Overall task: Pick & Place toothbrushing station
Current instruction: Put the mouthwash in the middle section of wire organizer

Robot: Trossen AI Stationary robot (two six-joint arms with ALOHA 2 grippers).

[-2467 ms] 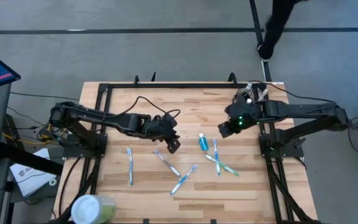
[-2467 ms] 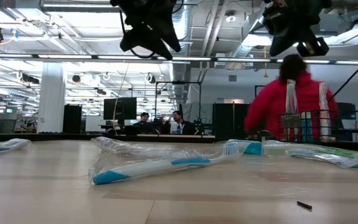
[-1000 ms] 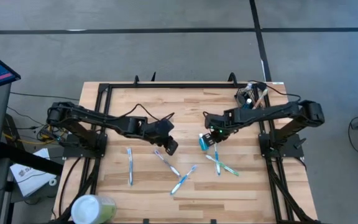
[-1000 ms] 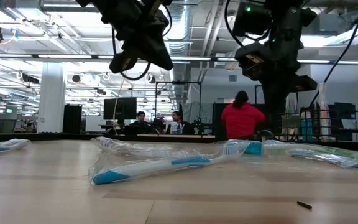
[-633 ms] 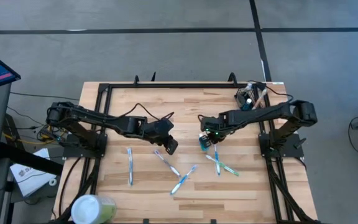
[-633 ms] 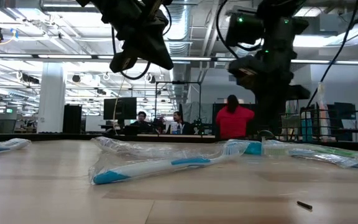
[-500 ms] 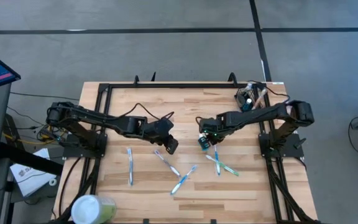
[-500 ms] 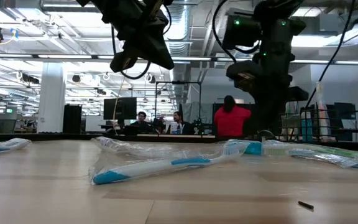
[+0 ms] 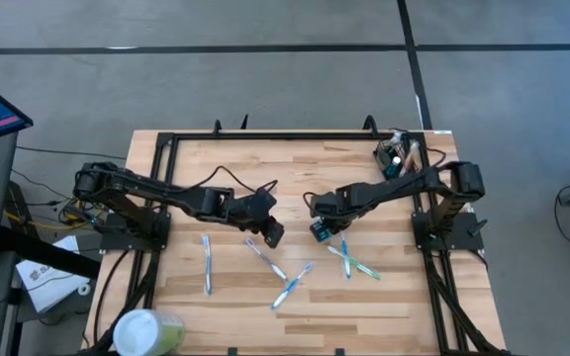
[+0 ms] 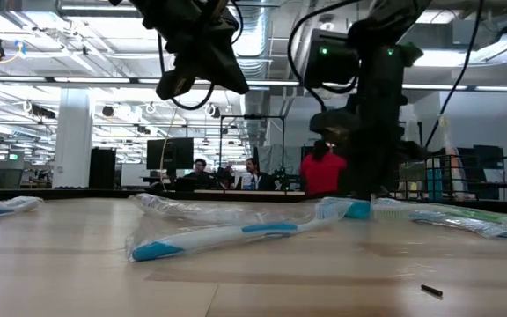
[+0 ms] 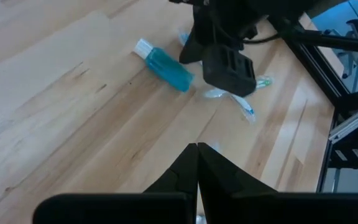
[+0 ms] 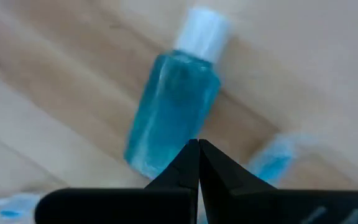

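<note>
Hovering over translucent blue bottle (image 12: 174,112), right gripper (image 12: 198,149) pinched closed

Blue bottle (image 9: 321,229) mostly hidden under right gripper (image 9: 317,228) from above. Holder (image 9: 394,156) at table's (image 9: 196,168) far right corner too small to tell contents.

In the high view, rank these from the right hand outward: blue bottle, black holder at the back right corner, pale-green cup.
1. Blue bottle: directly under the right hand, mid-table.
2. Black holder: back right corner.
3. Pale-green cup: front left corner, farthest.
</note>
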